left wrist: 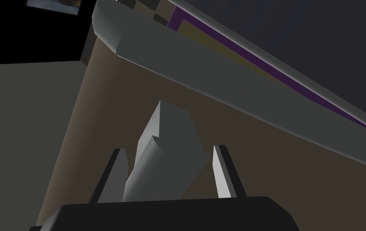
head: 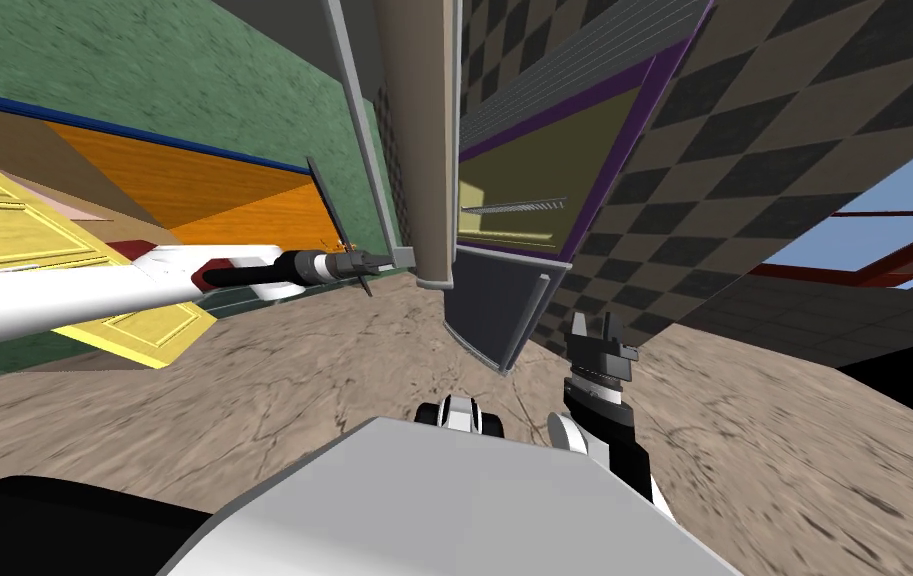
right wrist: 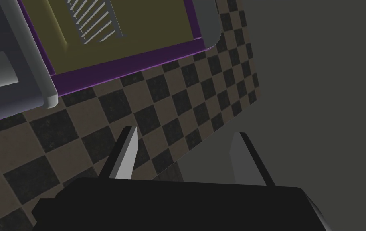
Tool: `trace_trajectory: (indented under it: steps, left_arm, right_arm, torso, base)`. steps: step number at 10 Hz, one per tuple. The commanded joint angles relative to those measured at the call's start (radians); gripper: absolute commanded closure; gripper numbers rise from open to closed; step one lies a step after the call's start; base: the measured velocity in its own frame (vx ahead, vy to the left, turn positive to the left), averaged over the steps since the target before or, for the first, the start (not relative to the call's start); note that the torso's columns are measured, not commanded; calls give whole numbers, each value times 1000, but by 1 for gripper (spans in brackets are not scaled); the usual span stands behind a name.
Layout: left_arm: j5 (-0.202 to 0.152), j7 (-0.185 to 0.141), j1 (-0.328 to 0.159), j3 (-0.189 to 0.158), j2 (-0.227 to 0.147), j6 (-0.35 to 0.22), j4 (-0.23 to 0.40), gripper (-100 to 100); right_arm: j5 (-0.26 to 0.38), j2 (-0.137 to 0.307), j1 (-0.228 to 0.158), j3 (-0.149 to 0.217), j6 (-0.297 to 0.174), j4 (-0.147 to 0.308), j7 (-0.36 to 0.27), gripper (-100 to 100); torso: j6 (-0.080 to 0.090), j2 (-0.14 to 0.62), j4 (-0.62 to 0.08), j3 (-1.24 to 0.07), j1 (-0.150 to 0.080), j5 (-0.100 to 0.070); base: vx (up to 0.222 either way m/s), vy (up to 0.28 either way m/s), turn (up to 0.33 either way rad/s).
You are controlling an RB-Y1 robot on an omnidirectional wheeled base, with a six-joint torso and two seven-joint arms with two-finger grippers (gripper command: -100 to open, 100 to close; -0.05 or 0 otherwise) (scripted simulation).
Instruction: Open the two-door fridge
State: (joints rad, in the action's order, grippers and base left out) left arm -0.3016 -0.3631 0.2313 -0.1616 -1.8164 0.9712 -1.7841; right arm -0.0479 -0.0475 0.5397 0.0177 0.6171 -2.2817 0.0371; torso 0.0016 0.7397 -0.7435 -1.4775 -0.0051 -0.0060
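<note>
The fridge (head: 544, 190) stands ahead, its upper door (head: 422, 150) swung out edge-on toward me, tan-faced. Behind it the olive inside (right wrist: 146, 28) shows, with a purple rim and a wire shelf (head: 514, 207). The dark grey lower door (head: 489, 310) is closed against the body. My left arm reaches in from the left, and my left gripper (head: 374, 265) is at the upper door's lower end. In the left wrist view the gripper (left wrist: 168, 148) is open around the grey door handle (left wrist: 166, 168), one finger on each side. My right gripper (head: 594, 322) hangs open to the fridge's right, fingers (right wrist: 126, 156) apart before the checkered wall.
A checkered wall (head: 744, 150) flanks the fridge. A yellow panelled door (head: 4, 230) and an orange surface (head: 194, 190) lie to the left under a green wall (head: 144, 70). A red-framed window (head: 884, 220) is at the right. Brown floor (head: 294, 380) spreads between me and the fridge.
</note>
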Motion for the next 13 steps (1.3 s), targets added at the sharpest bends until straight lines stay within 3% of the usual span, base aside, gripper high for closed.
trace_trajectory:
  steps: [1,3,4,6,9,13]
  left_arm:
    - [0,-3,10,-35,2,30,-26,100]
    - [9,-2,21,-29,5,26,-27,100]
    - [10,-2,22,-35,2,50,-40,100]
    - [8,1,21,-36,-2,73,-52,100]
    - [4,8,20,-38,-11,118,-76,100]
    - [1,14,18,-39,-19,162,-100,100]
  right_arm:
    - [0,0,0,0,0,0,0,0]
    - [0,0,0,0,0,0,0,0]
    - [0,0,0,0,0,0,0,0]
    - [0,0,0,0,0,0,0,0]
    - [0,0,0,0,0,0,0,0]
    - [0,0,0,0,0,0,0,0]
  torso:
    - [0,2,-1,1,6,3]
    - [-3,5,-2,4,7,5]
    - [-3,4,1,4,-1,3]
    - [-2,0,1,1,11,6]
    - [-1,-2,2,-2,0,2]
    - [0,-1,0,-2,4,2]
  base:
    - [4,239,-19]
    - [30,149,-15]
    - [74,182,-32]
    - [103,276,-29]
    - [71,240,-23]
    - [89,252,-28]
